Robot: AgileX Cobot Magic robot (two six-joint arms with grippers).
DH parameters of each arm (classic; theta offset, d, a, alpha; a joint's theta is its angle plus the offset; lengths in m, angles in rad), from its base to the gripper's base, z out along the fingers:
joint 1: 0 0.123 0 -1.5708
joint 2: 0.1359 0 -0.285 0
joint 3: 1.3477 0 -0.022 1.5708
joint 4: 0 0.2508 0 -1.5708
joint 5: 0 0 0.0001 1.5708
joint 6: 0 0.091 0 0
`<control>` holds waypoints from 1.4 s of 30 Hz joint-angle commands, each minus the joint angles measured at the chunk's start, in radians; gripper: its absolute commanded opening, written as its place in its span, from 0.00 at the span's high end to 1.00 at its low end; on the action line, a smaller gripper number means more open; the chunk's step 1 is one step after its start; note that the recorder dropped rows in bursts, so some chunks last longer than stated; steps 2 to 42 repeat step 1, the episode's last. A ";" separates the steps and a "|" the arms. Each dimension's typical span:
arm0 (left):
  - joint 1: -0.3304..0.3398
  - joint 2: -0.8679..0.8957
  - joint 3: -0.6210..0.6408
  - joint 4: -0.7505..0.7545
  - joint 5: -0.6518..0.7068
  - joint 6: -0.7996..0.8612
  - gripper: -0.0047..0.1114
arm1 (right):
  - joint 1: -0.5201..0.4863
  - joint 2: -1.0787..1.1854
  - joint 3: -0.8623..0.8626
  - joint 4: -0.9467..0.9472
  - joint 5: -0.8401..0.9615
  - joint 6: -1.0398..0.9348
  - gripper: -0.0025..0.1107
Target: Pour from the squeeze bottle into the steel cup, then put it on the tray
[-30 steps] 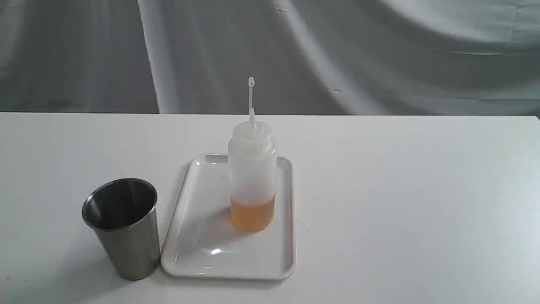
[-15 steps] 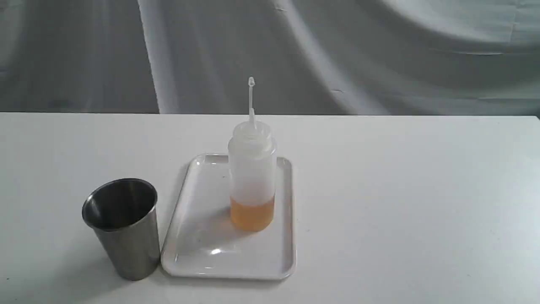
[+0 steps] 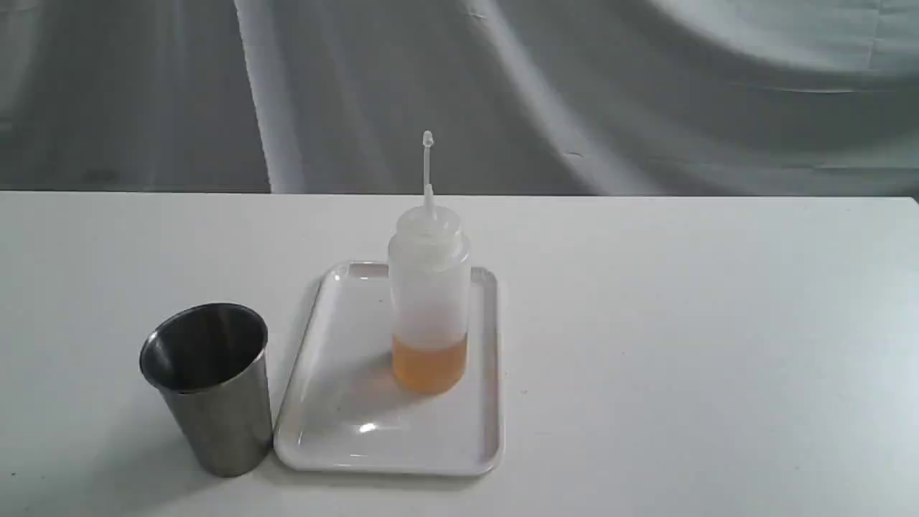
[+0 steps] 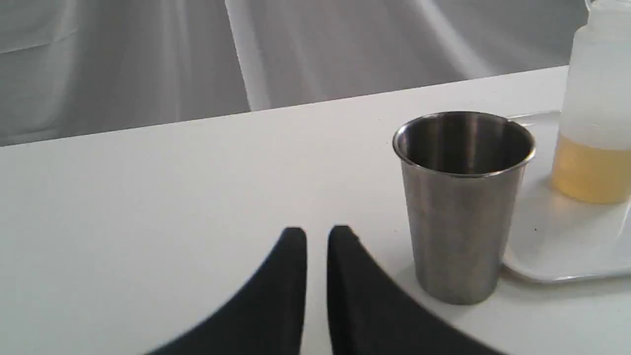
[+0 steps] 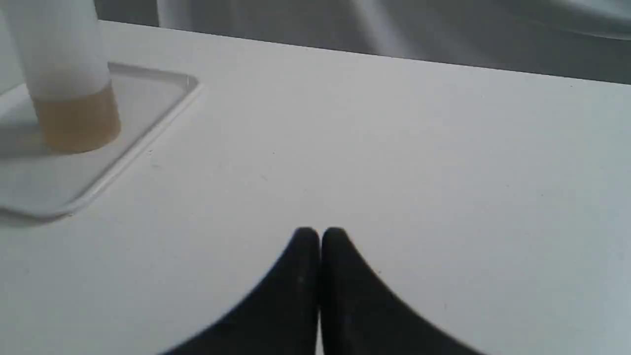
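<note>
The squeeze bottle [image 3: 429,287] stands upright on the white tray [image 3: 337,409], amber liquid filling its lower part and its cap tether pointing up. The steel cup [image 3: 215,388] stands upright on the table just left of the tray, its inside dark. No arm shows in the exterior view. In the left wrist view my left gripper [image 4: 317,231] hovers high beside the cup [image 4: 463,207], apart from it, fingers nearly together and holding nothing. My right gripper [image 5: 320,231] is shut and empty over bare table, well away from the bottle [image 5: 69,98] and tray [image 5: 148,108].
The white table [image 3: 682,345] carries only these things. A grey draped cloth [image 3: 574,93] hangs behind its far edge.
</note>
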 commanded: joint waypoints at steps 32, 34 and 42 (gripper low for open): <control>-0.003 -0.005 0.004 0.001 -0.007 -0.002 0.89 | -0.010 -0.001 0.004 -0.014 0.001 0.004 0.98; -0.003 -0.005 0.004 0.001 -0.007 -0.002 0.89 | -0.010 -0.001 0.004 -0.014 0.001 0.004 0.98; -0.003 -0.005 0.004 0.001 -0.007 -0.002 0.89 | -0.010 -0.001 0.004 -0.014 0.001 0.004 0.98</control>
